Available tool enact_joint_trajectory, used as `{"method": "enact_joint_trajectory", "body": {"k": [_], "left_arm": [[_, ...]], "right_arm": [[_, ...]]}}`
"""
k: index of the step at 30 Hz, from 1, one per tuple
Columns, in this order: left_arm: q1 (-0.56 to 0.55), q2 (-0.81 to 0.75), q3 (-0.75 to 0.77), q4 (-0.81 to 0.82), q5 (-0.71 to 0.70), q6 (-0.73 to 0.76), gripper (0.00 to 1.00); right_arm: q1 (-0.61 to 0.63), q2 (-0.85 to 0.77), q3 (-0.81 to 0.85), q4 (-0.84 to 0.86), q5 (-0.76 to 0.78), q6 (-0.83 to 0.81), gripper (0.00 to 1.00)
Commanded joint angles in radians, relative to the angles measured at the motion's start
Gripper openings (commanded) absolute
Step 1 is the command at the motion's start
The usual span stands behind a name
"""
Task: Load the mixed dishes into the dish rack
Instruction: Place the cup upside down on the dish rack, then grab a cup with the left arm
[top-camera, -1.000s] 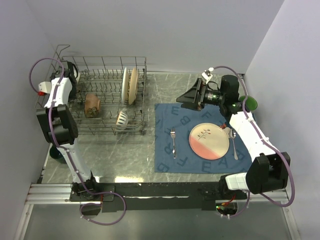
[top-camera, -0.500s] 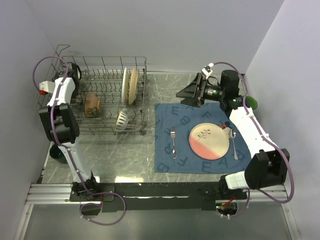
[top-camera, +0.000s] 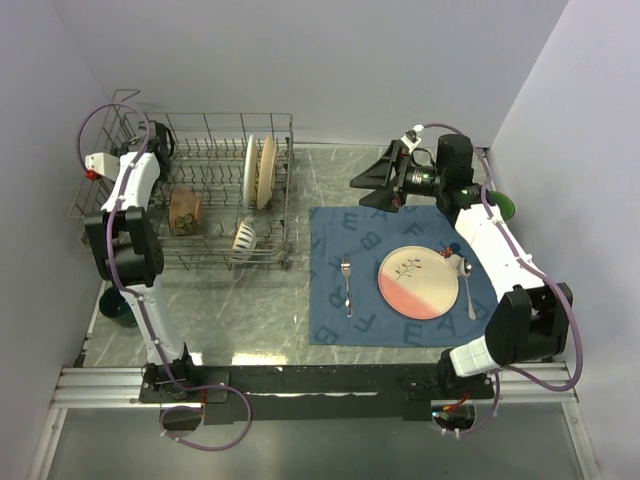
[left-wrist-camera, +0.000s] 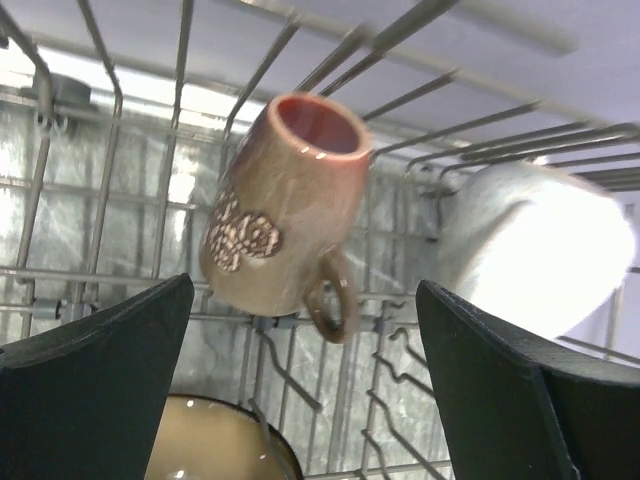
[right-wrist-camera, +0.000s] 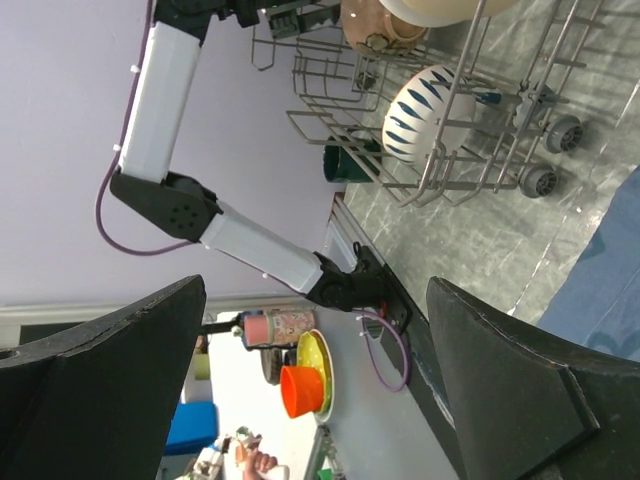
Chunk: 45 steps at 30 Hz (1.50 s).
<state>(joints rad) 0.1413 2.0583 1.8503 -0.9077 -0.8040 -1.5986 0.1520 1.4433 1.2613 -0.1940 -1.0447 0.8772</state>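
Top view: I find the rack (top-camera: 220, 116) at far left, holding two upright plates (top-camera: 258, 170), a mug (top-camera: 184, 210) and a striped bowl (top-camera: 243, 236). On the placemat (top-camera: 330, 325) lie a fork (top-camera: 347, 283), a pink-and-cream plate (top-camera: 417, 282) and a spoon (top-camera: 467, 280). The left gripper (top-camera: 152, 138) is over the rack's far-left corner. The right gripper (top-camera: 362, 180) hangs beyond the placemat.

Left wrist: jaws wide apart, holding nothing; the mug sits tilted on the wires beyond them.

Right wrist: jaws spread wide, empty.

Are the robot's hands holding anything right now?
No, nothing is held. The left gripper and right gripper are both open and empty. The brown mug sits free beyond the left one.
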Motion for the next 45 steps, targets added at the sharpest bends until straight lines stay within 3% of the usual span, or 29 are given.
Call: {"method": "enact_joint_trajectory", "body": {"k": [1,4,10,16,24,27,32,39,45], "left_arm": [[-0.037,-0.081,0.069,-0.002,-0.122,0.049,0.99],[-0.06,-0.156,0.056,0.062,-0.149,0.115,0.99],[-0.072,-0.363,-0.036,0.352,-0.011,0.617,0.99],[-0.072,-0.642,-0.161,0.291,0.132,0.768,0.99],[-0.072,-1.148,-0.532,-0.064,0.235,0.668,0.99],[-0.071,-1.249,-0.634,-0.221,0.209,0.588,0.99],[-0.071,-1.293,-0.773,-0.324,0.12,0.479,0.99],[-0.043,-1.227,-0.905,-0.293,0.135,0.378,0.99],[0.131,-1.267,-0.942,-0.2,0.227,0.373,0.99]], "right_arm": [[-0.006,-0.004,0.044,0.027,-0.009,0.006,1.0],[-0.008,-0.011,0.058,-0.011,0.018,-0.036,1.0],[-0.009,-0.018,0.162,-0.221,0.132,-0.232,1.0],[-0.008,-0.03,0.219,-0.308,0.202,-0.316,1.0],[-0.008,-0.106,0.121,-0.341,0.251,-0.36,1.0],[-0.006,-0.122,0.092,-0.343,0.256,-0.369,1.0],[-0.006,-0.141,0.055,-0.305,0.249,-0.348,1.0],[0.004,-0.176,0.052,-0.298,0.255,-0.337,1.0],[0.009,-0.199,0.033,-0.311,0.256,-0.346,1.0]]}}
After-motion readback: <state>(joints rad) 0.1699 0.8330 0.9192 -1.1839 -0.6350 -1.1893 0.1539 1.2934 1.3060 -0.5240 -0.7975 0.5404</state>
